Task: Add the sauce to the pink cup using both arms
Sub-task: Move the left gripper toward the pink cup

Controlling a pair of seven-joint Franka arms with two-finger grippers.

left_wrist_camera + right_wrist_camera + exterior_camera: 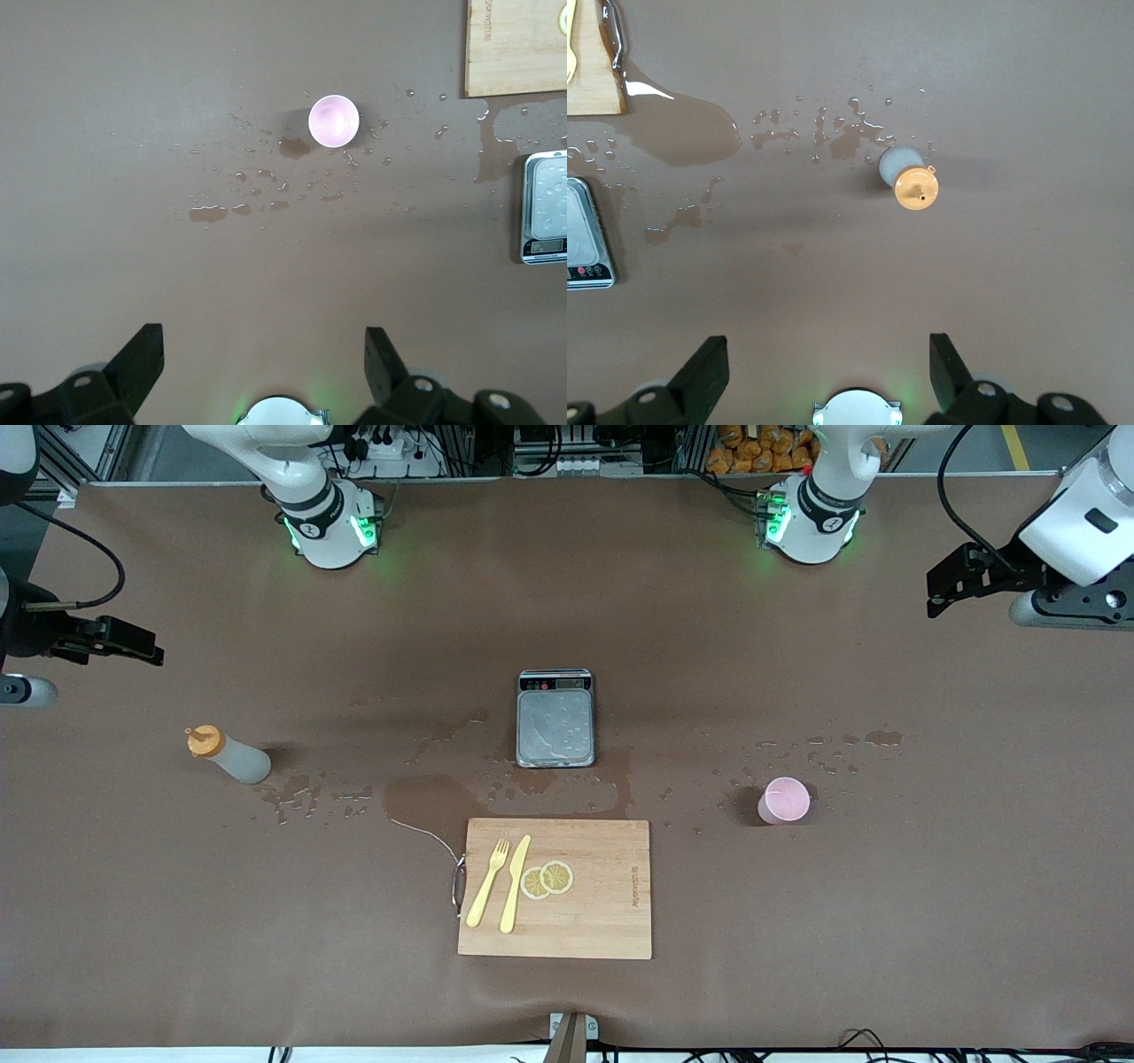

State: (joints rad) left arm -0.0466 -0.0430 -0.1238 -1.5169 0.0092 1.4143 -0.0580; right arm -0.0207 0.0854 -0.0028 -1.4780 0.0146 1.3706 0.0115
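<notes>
Left gripper [261, 359] spread, empty, above pink cup [784, 800]; right gripper [826, 363] spread above sauce [227, 755], arms partly cropped

Upright sauce [911, 177] beyond open right tool [824, 372]

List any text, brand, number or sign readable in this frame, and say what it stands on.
Nothing can be read for certain.
Cutting board: a small dark mark printed near one edge, too small to read.
Scale: display and buttons on its panel, no digits legible.
Bottle and cup: no labels visible.
</notes>
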